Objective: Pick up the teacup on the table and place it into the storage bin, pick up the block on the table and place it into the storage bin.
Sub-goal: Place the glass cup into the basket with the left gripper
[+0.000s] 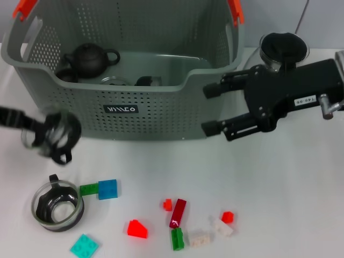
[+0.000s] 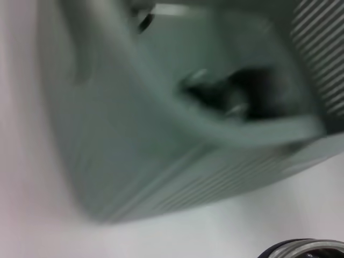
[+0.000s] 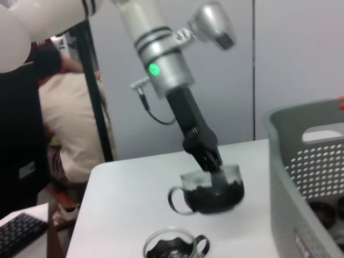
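Left of the table point(image 1: 290, 204), just in front of the storage bin's perforated wall, the left gripper point(image 1: 51, 134) hangs in the air clamped on a clear glass teacup with a dark inner part and a loop handle point(image 1: 56, 135); the right wrist view shows the fingers point(image 3: 212, 161) pinching its rim, cup point(image 3: 212, 191) lifted clear of the white tabletop. Large grey-green perforated plastic storage bin point(image 1: 161, 115) with orange-red handle tabs and a small black label stands at the far side; inside it sit a dark round teapot point(image 1: 88, 59) and other dark pieces too hidden to name. Second clear glass teacup with dark insert point(image 1: 56, 205) rests on the table near the front left corner, below the lifted one. Beside it lies a small green brick point(image 1: 89, 189) touching a blue square block point(image 1: 107, 189); a teal flat block point(image 1: 84, 246) sits nearer the edge. Toward the middle: red wedge-shaped block point(image 1: 137, 229), dark red long block point(image 1: 178, 213), a green brick point(image 1: 177, 238), whitish bricks point(image 1: 207, 235) and two small red pieces, all loose on the surface. Right gripper point(image 1: 212, 110) is held over the table beside the bin's right front corner, jaws spread apart, nothing between them. Clear glass pot with black lid point(image 1: 282, 48) stands behind the right arm. Left wrist view gives a smeared bin wall point(image 2: 134, 140), dark things inside the bin and a cup's rim at the bottom right.
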Motion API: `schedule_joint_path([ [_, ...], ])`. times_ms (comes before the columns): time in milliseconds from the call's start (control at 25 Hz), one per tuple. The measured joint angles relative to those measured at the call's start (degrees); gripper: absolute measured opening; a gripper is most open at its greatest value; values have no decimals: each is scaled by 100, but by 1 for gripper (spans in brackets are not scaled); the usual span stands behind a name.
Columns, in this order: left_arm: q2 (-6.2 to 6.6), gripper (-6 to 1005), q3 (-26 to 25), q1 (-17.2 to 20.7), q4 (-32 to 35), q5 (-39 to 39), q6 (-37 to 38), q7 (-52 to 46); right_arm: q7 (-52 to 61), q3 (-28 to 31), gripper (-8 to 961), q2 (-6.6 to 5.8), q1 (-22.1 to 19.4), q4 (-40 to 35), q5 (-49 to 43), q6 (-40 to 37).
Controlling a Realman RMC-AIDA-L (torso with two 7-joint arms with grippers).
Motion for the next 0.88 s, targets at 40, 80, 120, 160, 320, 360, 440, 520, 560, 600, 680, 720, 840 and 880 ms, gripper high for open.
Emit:
schedule_joint_path([
  [40, 55, 45, -236, -39, -18, -201, 200, 4, 8, 62, 858, 0, 7, 20, 1, 0],
  [80, 94, 45, -391, -68, -26, -341, 341, 4, 18, 120, 858, -1, 16, 39, 1, 2],
  [120, 145, 45, -610, -107, -26, -517, 515, -3, 30, 176, 858, -1, 21, 55, 1, 0],
  [160, 175, 45, -711, -120, -26, -650, 617, -21, 36, 201, 858, -2, 24, 63, 1, -6],
  [320, 299, 45, -905, -74, 108, -1552, 819, -170, 71, 215, 857, -13, 23, 70, -17, -27],
  [360, 349, 45, -896, -49, 228, -1864, 826, -231, 93, 215, 857, -20, 24, 86, -23, -29],
  [440, 454, 45, -868, -44, 477, -2342, 826, -295, 141, 212, 857, -46, 38, 144, -31, -31],
  [520, 541, 45, -857, -120, 645, -2587, 794, -299, 184, 208, 858, -73, 61, 199, -34, -32],
  [560, 557, 46, -850, -163, 665, -2617, 757, -287, 217, 208, 858, -79, 68, 207, -35, -38],
  [600, 574, 46, -834, -215, 675, -2622, 684, -266, 257, 208, 858, -91, 72, 212, -36, -44],
  [680, 603, 46, -754, -302, 683, -2609, 495, -238, 351, 192, 858, -127, 75, 212, -41, -64],
  [720, 621, 46, -671, -343, 685, -2599, 310, -222, 394, 175, 857, -147, 75, 211, -53, -83],
  [840, 646, 46, -399, -434, 710, -2537, -294, -140, 479, 145, 857, -187, 88, 211, -186, -252],
  [880, 649, 46, -278, -464, 747, -2480, -550, -96, 508, 146, 857, -198, 99, 212, -268, -352],
])
